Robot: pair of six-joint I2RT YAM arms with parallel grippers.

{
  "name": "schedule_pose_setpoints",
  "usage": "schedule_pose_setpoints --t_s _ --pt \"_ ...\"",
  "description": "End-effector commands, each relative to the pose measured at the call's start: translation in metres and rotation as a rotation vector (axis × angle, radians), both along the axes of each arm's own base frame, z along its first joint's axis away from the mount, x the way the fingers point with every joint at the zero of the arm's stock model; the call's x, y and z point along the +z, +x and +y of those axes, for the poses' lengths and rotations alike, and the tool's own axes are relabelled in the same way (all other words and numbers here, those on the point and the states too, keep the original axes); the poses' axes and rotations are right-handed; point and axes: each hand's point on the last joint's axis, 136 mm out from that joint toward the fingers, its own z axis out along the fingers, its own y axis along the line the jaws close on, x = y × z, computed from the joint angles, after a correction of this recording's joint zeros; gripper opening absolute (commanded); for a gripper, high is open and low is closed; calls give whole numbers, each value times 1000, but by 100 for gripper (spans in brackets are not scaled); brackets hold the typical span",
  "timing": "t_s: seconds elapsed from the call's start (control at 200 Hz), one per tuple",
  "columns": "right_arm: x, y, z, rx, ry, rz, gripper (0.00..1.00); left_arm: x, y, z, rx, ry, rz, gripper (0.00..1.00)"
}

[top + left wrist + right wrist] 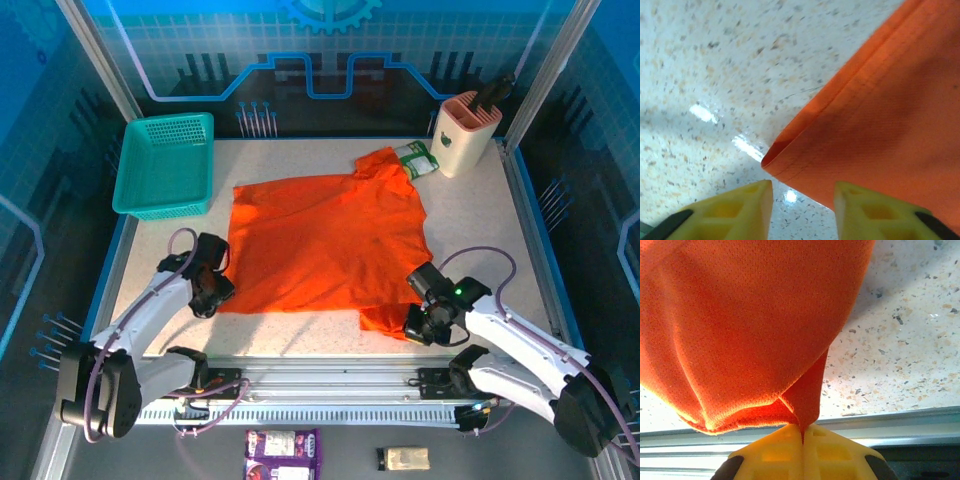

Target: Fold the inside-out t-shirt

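Observation:
The bright orange t-shirt lies spread on the speckled table, one sleeve at the near right edge and one at the far right. My right gripper is shut on that near sleeve, a pinch of cloth clamped between the yellow fingers and lifted off the table. My left gripper is open at the shirt's near left corner. Its two yellow fingertips straddle the folded hem, apart from the cloth, with the table showing between them.
A teal mesh basket stands at the far left. A cream holder and a green-and-white packet sit at the far right, next to the shirt's upper sleeve. The table's metal front rail runs just on the near side of the right gripper.

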Motion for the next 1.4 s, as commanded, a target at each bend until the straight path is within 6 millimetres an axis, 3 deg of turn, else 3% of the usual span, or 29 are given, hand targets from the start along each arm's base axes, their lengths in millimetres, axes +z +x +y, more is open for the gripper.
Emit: schedule_pose_setpoints --t_s 0.0,0.335,0.58,0.951,1.206,1.396 --pt "7 2 -2 4 -14 1 0 -10 -17 3 28 9 55 31" --pt "18 2 -8 -5 -43 -6 0 -42 -23 -8 53 -58 131 39" --pt "25 -5 -34 -68 -126 -18 0 -43 -30 -1 112 -75 166 46" --pt "26 -7 -35 -72 -119 -15 0 -43 -37 7 169 -78 187 51" --pt "27 -3 -30 -64 -104 -17 0 -13 -26 2 121 -98 69 50" --pt "27 -1 -29 -62 -101 -17 0 -23 -27 -7 89 -120 102 42"
